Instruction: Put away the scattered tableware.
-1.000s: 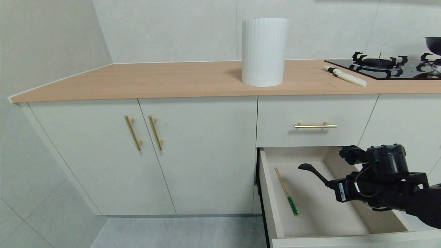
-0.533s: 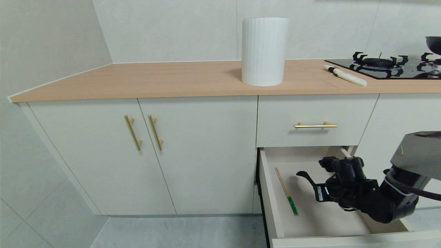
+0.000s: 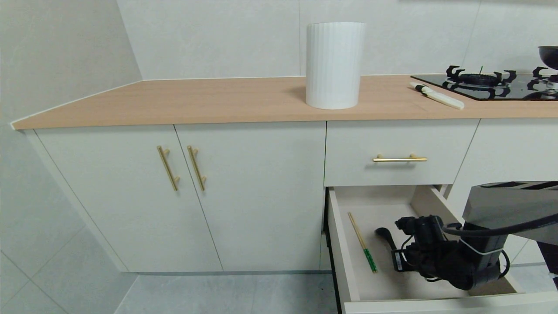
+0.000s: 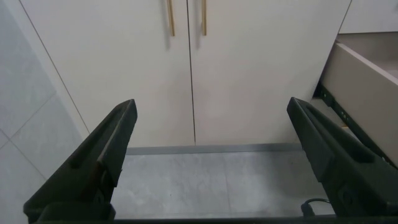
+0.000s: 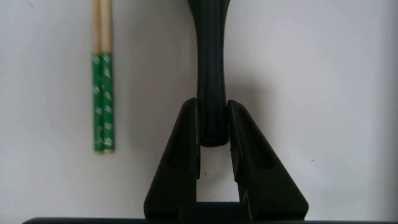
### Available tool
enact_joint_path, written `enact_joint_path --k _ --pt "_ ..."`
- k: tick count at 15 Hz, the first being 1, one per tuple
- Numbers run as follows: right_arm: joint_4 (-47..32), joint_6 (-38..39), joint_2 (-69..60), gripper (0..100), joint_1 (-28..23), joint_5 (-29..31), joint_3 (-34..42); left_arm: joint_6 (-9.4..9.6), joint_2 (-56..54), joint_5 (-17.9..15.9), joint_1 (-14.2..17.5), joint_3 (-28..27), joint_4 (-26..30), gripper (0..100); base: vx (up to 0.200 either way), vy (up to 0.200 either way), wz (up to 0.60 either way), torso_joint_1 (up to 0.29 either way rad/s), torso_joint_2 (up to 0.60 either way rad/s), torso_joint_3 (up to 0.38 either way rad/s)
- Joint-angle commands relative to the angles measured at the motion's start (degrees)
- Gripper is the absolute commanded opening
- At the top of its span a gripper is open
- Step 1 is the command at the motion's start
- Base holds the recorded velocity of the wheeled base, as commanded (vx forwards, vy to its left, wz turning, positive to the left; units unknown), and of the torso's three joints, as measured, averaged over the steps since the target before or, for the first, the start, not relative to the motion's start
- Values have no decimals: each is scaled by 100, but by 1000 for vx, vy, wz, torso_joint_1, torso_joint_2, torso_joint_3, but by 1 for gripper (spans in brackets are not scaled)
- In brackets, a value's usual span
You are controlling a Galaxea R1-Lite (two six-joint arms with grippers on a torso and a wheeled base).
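From the head camera, the right gripper (image 3: 396, 255) sat low inside the open drawer (image 3: 339, 248), shut on the handle of a black spoon (image 3: 385, 234). The spoon's bowl pointed away from it toward the drawer's back. Whether the bowl touched the drawer floor could not be told. Chopsticks (image 3: 362, 248) lay on the drawer floor just beside the spoon, on the robot's left. On the counter (image 3: 196, 100) above stood a white canister (image 3: 334, 65), with a knife (image 3: 436, 96) near the hob (image 3: 488, 85).

The left wrist camera showed the left gripper (image 4: 211, 112) spread wide and holding nothing, facing the cupboard doors (image 4: 186, 68) (the drawer's side (image 4: 367, 74) at one edge).

In the right wrist view, the right gripper (image 5: 212, 121) pinched the spoon (image 5: 211, 56) at its handle end, the chopsticks (image 5: 102, 93) lying parallel and apart from it.
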State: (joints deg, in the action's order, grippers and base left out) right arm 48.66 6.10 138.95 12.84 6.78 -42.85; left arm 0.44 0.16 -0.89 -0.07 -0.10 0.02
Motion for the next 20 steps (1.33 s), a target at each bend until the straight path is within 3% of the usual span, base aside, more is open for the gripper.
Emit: enact_joint_path --k 1,10,11,20 --pt "-15 -3 203 0 8 -1 -13 0 2 1 -1 1 -2 100 0 0 0 0 0 0" --pt "-24 -3 194 0 0 -36 -4 0 2 1 -1 1 -2 100 0 0 0 0 0 0" --pt "-24 -3 194 100 0 -54 -4 0 2 1 -1 1 -2 100 0 0 0 0 0 0" --pt "3 85 -237 100 -27 -27 110 0 2 1 -1 1 -2 100 0 0 0 0 0 0"
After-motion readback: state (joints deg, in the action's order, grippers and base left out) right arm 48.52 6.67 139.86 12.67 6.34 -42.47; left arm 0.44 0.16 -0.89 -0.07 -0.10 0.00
